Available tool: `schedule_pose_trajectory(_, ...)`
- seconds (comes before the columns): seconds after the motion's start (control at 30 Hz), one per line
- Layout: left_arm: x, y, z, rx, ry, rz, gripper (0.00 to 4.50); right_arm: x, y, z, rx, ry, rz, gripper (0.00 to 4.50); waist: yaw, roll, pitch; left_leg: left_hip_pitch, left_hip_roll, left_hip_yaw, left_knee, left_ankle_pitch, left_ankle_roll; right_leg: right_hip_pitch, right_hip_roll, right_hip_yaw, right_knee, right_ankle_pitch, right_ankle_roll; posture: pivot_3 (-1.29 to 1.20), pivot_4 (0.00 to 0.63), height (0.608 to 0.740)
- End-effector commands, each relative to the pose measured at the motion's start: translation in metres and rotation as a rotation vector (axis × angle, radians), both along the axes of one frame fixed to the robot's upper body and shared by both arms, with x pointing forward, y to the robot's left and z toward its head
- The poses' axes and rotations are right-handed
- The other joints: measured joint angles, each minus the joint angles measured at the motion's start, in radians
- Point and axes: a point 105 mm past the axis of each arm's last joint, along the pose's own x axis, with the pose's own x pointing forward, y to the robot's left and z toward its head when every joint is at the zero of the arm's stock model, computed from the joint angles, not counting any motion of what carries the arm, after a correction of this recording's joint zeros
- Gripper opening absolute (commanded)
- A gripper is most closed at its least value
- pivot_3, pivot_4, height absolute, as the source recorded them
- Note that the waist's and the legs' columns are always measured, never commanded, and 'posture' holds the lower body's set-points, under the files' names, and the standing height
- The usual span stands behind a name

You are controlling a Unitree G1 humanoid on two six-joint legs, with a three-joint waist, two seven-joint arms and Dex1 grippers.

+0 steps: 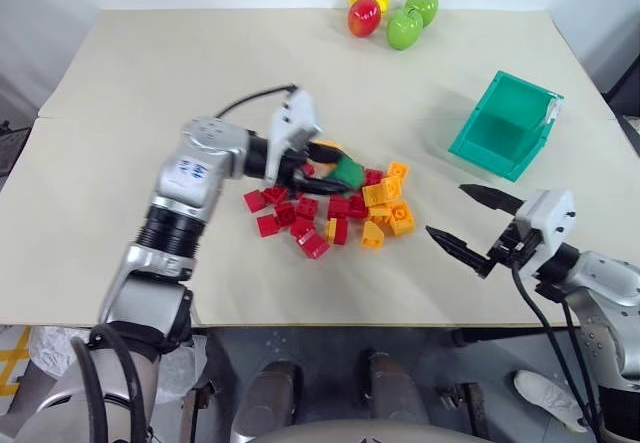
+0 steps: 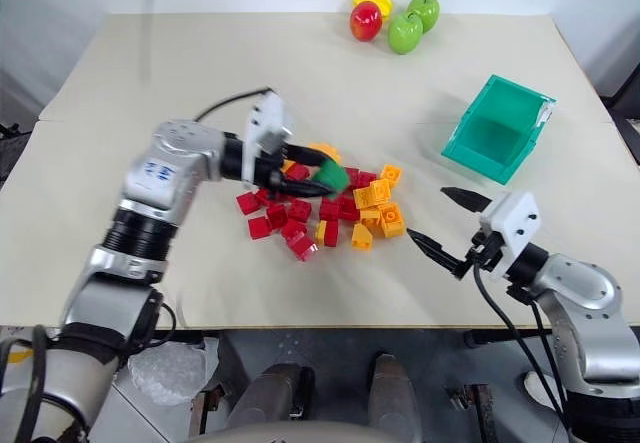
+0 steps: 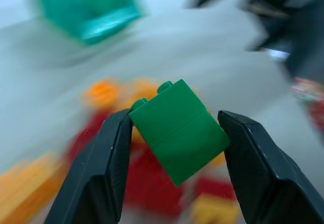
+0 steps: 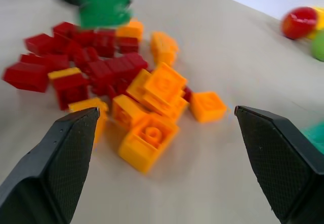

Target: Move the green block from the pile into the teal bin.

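Above the pile (image 1: 335, 208) near the tabletop's (image 1: 150, 83) centre, the left hand (image 3: 174, 133) grips the green block (image 3: 177, 130), the right hand (image 1: 465, 218) stands wide near the front edge, the teal bin (image 1: 505, 123) toward the right edge.

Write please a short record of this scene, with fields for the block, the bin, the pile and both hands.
green block: held between the fingers of the left hand, just above the pile
pile: red and orange bricks, on the table
teal bin: tilted, empty, to the right of the pile
right hand: open, holding nothing, near the table's front edge
fruit: at the far edge
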Motion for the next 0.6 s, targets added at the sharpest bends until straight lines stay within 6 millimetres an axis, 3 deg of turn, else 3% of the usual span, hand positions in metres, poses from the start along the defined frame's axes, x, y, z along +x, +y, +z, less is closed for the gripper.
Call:
schedule_pose_trajectory(0.03,-0.017,-0.032,-0.01,0.033,-0.045,-0.159,2.34,-0.011,-0.011,0.015,-0.028,-0.05,-0.035,4.5,0.0,0.0,0.0,0.0,0.0,0.0,0.0,0.0,0.0,0.0,0.0,0.0,0.0,0.0,0.0,0.0,0.15,0.74)
schedule_pose_trajectory(0.13,-0.024,-0.06,-0.02,0.012,-0.066,-0.238,2.34,-0.018,-0.021,0.016,-0.04,-0.053,-0.085,4.5,0.003,0.0,0.0,0.0,0.0,0.001,0.0,0.0,0.0,0.001,0.0,0.0,-0.001,0.0,0.001,0.0,0.15,0.74)
schedule_pose_trajectory(0.27,-0.011,-0.076,-0.027,0.007,-0.116,-0.195,2.34,-0.025,-0.022,0.015,-0.037,-0.05,-0.109,4.5,-0.003,-0.001,0.0,0.0,0.0,0.004,0.0,-0.001,0.002,0.001,0.0,0.001,-0.003,0.001,0.002,0.0,0.15,0.74)
schedule_pose_trajectory(0.3,-0.006,-0.078,-0.029,0.013,-0.115,-0.163,3.06,-0.027,-0.022,0.014,-0.035,-0.047,-0.114,4.5,-0.003,-0.001,0.001,0.001,0.001,0.004,0.0,-0.001,0.002,0.001,0.001,0.001,-0.004,0.001,0.002,0.0,0.15,0.74)
schedule_pose_trajectory(0.47,0.0,-0.078,-0.025,-0.031,-0.128,-0.145,4.46,-0.031,-0.022,0.012,-0.029,-0.034,-0.138,4.5,-0.001,-0.001,0.001,0.002,0.001,0.005,0.0,-0.001,0.003,0.001,0.0,0.002,-0.003,0.001,0.002,0.0,0.15,0.74)
schedule_pose_trajectory(0.6,0.004,-0.059,-0.005,-0.135,-0.167,-0.147,4.46,-0.035,-0.024,0.011,-0.033,-0.017,-0.159,4.5,0.001,-0.001,0.001,0.001,0.001,0.004,0.0,-0.001,0.003,0.001,0.0,0.002,-0.001,0.001,0.002,0.0,0.15,0.74)
